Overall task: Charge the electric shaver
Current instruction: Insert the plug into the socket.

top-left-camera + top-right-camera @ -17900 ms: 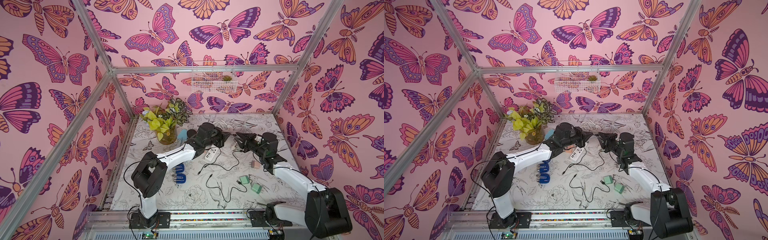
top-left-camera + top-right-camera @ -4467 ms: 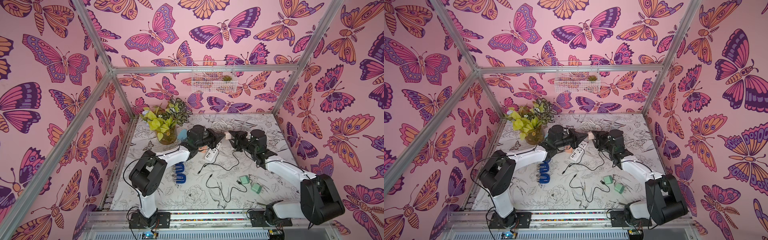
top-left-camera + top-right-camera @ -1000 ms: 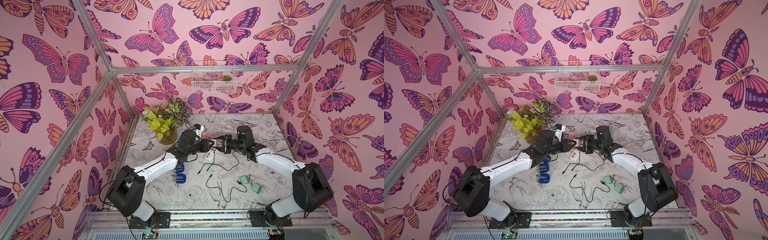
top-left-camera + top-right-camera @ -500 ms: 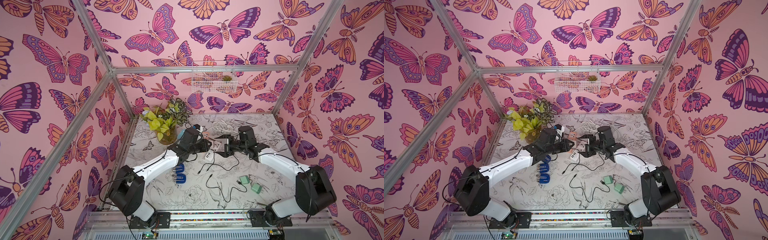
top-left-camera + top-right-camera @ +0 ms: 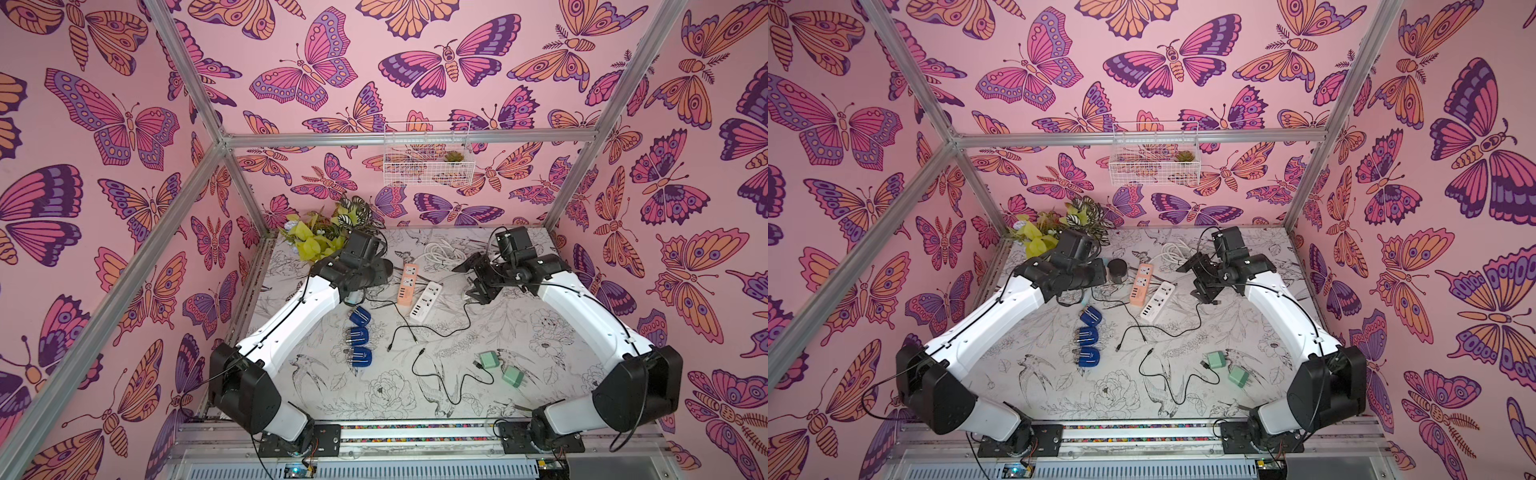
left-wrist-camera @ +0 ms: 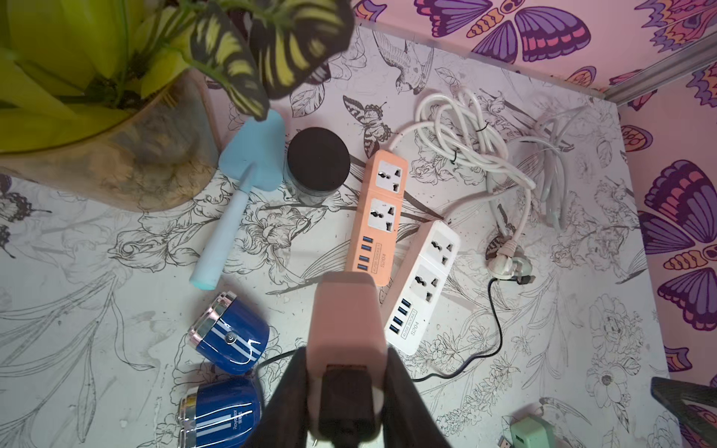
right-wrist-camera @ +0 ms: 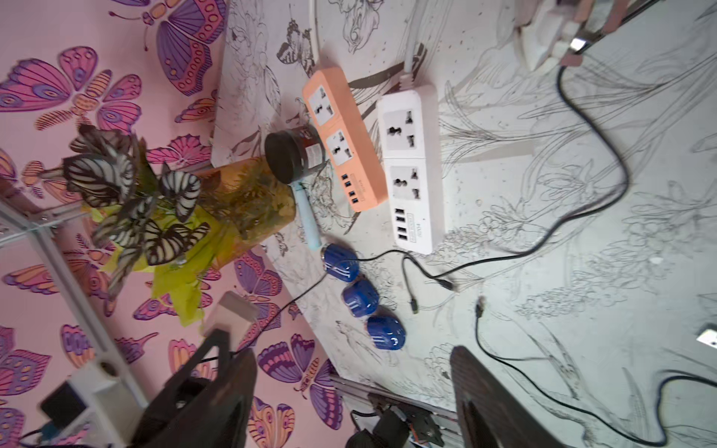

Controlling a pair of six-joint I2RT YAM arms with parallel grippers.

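Far left corner has a potted plant (image 5: 316,241). The left end effector (image 6: 345,357) is raised beside it, clamped on a pink adapter (image 6: 343,310) with a black cable (image 6: 492,322) plugged into its near end. The prongs are hidden. Three blue shavers (image 5: 358,336) lie in a row on the counter (image 5: 519,340), below and just left of that arm's wrist. The cable trails past the farthest shaver (image 6: 232,333) to a loose end on the counter. The middle shaver (image 6: 221,419) reads "Royalstar" on its side, with unreadable small characters after it. At centre the orange power strip (image 6: 382,209) and white power strip (image 6: 426,283) lie side by side and touching. Each has two sockets and a run of blue USB ports, and is printed "S204". The smaller line beside it looks like "4USB SOCKET". Right of them, the right end effector (image 7: 343,351) hangs above the counter with jaws wide apart and nothing in them. Near right, two green adapters (image 5: 500,368) and loose cables (image 5: 440,374) lie unused. Step in hand, as I judge it: the adapter is lifted and cabled but not yet in a socket. The next move needs the prongs squared to a free socket on one strip, then a straight push down. The free arm would likely have to pin that strip so it doesn't slide.
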